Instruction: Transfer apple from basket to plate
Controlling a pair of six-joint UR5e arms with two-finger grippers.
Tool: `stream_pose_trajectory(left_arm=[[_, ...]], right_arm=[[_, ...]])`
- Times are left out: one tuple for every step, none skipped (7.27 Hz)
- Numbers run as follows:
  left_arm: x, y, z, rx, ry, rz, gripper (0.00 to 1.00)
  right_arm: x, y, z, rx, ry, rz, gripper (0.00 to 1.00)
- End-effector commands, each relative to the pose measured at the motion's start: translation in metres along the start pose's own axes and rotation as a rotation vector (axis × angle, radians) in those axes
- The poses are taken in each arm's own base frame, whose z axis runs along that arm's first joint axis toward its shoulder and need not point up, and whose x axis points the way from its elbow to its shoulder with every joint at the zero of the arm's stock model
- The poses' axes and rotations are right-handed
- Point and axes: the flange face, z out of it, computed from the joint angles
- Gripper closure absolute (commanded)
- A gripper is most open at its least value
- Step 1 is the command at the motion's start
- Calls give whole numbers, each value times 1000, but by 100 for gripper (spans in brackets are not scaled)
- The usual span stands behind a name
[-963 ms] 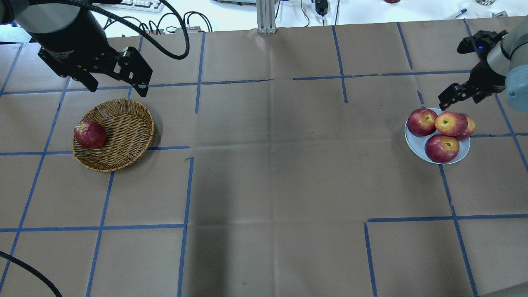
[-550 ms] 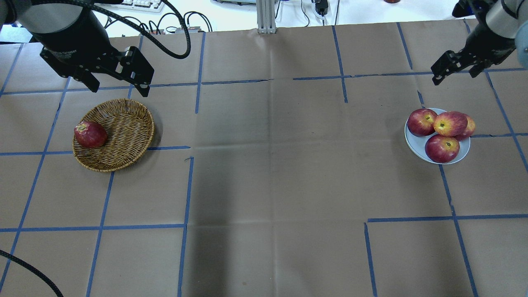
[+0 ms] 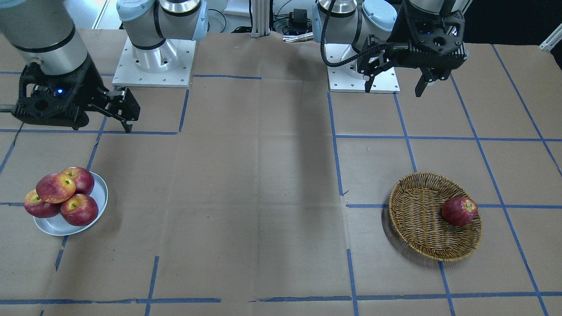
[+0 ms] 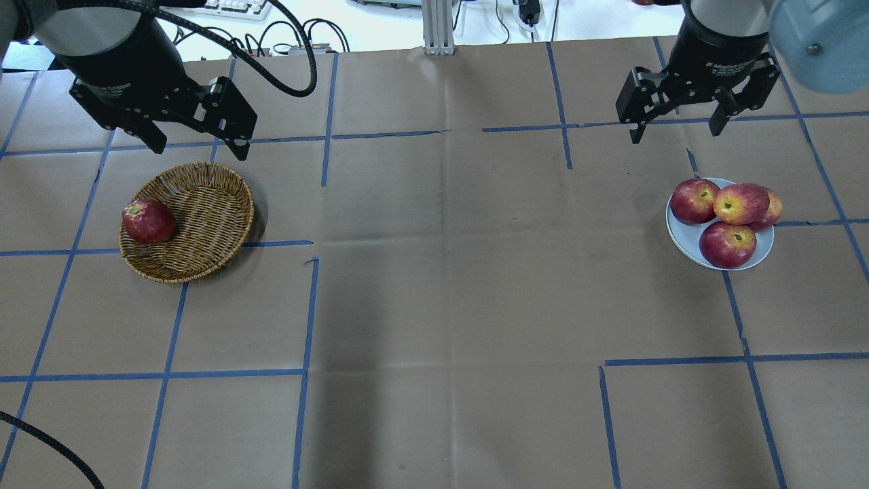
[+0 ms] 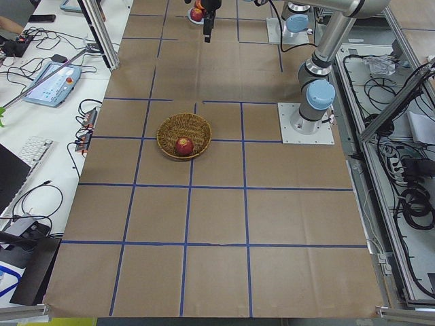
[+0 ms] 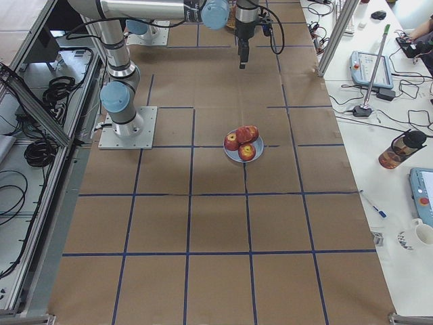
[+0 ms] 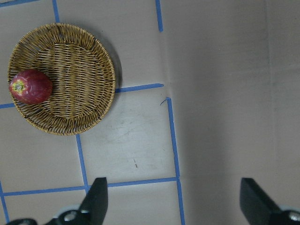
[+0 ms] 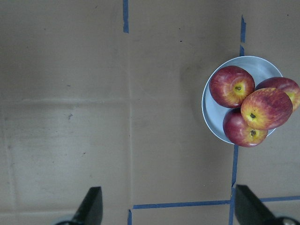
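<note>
The lighter, yellow-patched apple (image 4: 740, 202) lies on top of three redder apples on the pale plate (image 4: 684, 246) at the table's right. It also shows in the right wrist view (image 8: 266, 108) and the front view (image 3: 55, 187). The wicker basket (image 4: 210, 197) at the left holds one dark red apple (image 4: 148, 221) against its left rim. My right gripper (image 4: 675, 132) is open and empty, raised behind and to the left of the plate. My left gripper (image 4: 198, 146) is open and empty, raised over the basket's far rim.
The brown paper table cover (image 4: 441, 272) is marked with blue tape lines. A metal post (image 4: 438, 27) stands at the far edge in the middle. The two arm bases (image 3: 153, 57) sit at the robot's side.
My right gripper has lifted away from the plate and swung left and farther back, empty. The lighter apple stays on the pile. The left arm has hardly moved.
</note>
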Motion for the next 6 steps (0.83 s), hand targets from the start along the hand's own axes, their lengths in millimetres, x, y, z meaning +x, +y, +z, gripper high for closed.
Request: stream_pose_trajectory(left_arm=[[0,1,1,-2,0,2,0],[0,1,1,-2,0,2,0],[0,1,1,-4,0,2,0],[0,2,2,-5,1,2,0],[0,1,2,-5,1,3,0],[0,2,2,-7,1,3,0]], right_arm=[[-13,11,-10,11,-9,10,0],[-14,11,-8,6,-22,10,0],[-16,11,-7,1,-44,9,0],[-16,10,-5,-2,-43,8,0],[-16,11,-6,0,-43,8,0],[-16,10,-6,0,-43,6,0]])
